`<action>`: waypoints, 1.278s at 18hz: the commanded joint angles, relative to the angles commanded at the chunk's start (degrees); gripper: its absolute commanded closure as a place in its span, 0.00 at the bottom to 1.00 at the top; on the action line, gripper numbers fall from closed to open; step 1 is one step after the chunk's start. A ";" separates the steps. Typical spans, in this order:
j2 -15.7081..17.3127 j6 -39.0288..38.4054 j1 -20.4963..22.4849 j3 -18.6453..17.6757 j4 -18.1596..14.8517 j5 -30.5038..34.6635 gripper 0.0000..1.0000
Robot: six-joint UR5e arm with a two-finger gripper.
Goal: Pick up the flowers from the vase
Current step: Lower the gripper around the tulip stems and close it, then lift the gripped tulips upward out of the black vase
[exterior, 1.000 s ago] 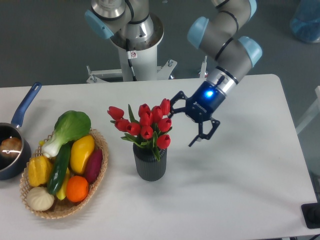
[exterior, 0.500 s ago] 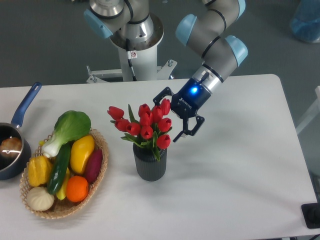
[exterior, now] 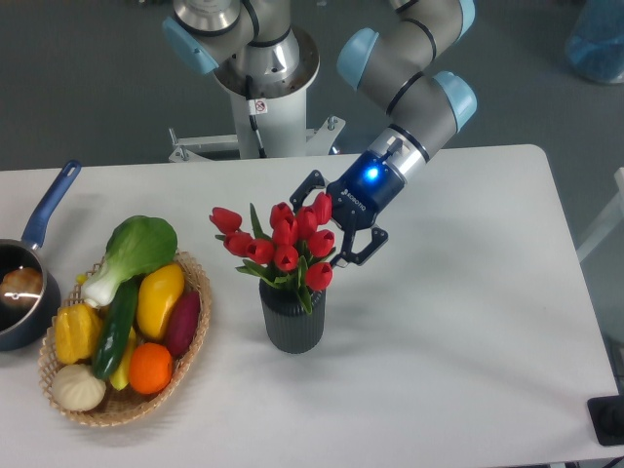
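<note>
The flowers [exterior: 281, 244], a bunch of red tulip buds with green leaves, stand in the vase [exterior: 292, 318], a short dark ribbed cylinder in the middle of the table. My gripper [exterior: 322, 226] is open and reaches in from the right at bud height. Its jaws straddle the right edge of the bunch, one finger behind the upper buds and one in front near the right buds. It grips nothing.
A wicker basket [exterior: 191, 331] of vegetables and fruit lies left of the vase. A blue-handled saucepan [exterior: 29, 273] sits at the far left edge. The robot base [exterior: 258, 78] stands behind the table.
My gripper has moved left, from well right of the flowers to the right edge of the bunch. It stays open. The flowers and vase have not moved.
</note>
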 joint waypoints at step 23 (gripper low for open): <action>3.07 -1.58 0.09 0.00 -0.18 -5.80 0.98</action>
